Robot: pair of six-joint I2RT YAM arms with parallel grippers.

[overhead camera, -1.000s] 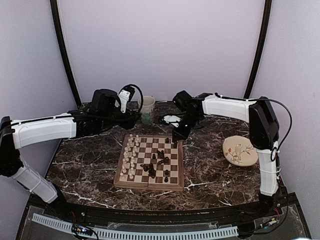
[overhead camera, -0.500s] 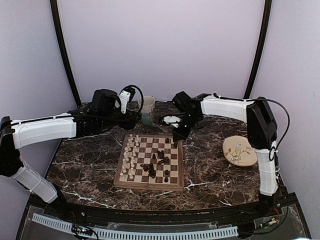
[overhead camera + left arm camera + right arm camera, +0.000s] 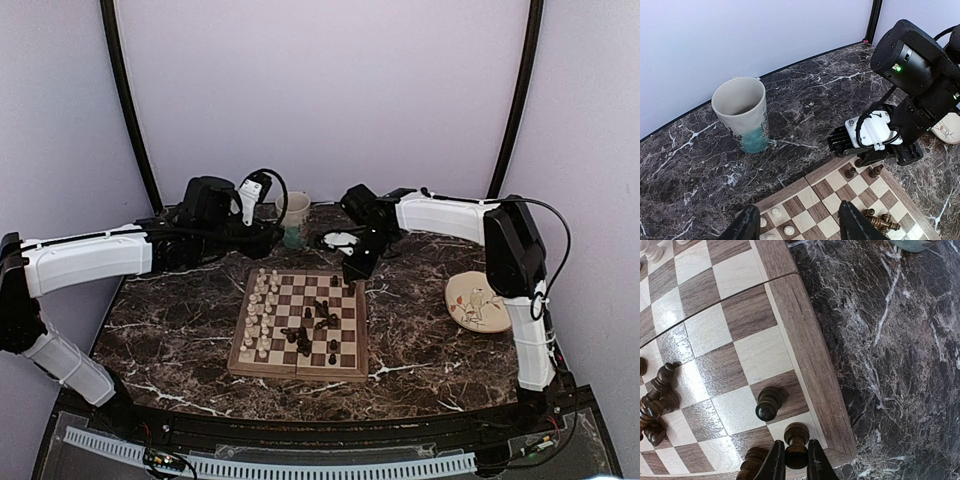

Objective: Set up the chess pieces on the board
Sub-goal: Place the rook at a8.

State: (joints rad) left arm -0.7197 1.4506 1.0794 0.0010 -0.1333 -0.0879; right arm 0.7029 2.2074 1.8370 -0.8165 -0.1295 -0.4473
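– Fingers (image 3: pixel 774 463) of the right gripper (image 3: pixel 796 463) sit tight on either side of a dark piece (image 3: pixel 796 442), pinching its head; I see no gap.

– Where does it stand?

– Upright on the corner square of the board (image 3: pixel 805 371), right against the border. A second piece (image 3: pixel 768 403) stands one square in, and a third (image 3: pixel 753 459) is just beside one finger.

– Then the step in hand, I'd judge, is letting go cleanly. Part both fingers evenly, then rise straight up. Any sideways drift could tip it or clip that neighbour.

– Agreed. Farther in, a heap (image 3: pixel 655 412) of dark pieces lies toppled mid-board, touching one another.

– Those look like the next job. Take one at a time from the heap's edge, gripping low on the stem.

– And the left gripper (image 3: pixel 802 226)?

– Its fingers (image 3: pixel 747 228) are spread wide with nothing between them. It hovers over the board's far edge, above some white pieces (image 3: pixel 776 212). From the top view white stands in two files along the left side, which looks finished.

– Beyond that?

– A cup (image 3: pixel 742 117) on the table (image 3: pixel 685 165), apart from the board. The left arm does best waiting there, clear of the right arm's lift.
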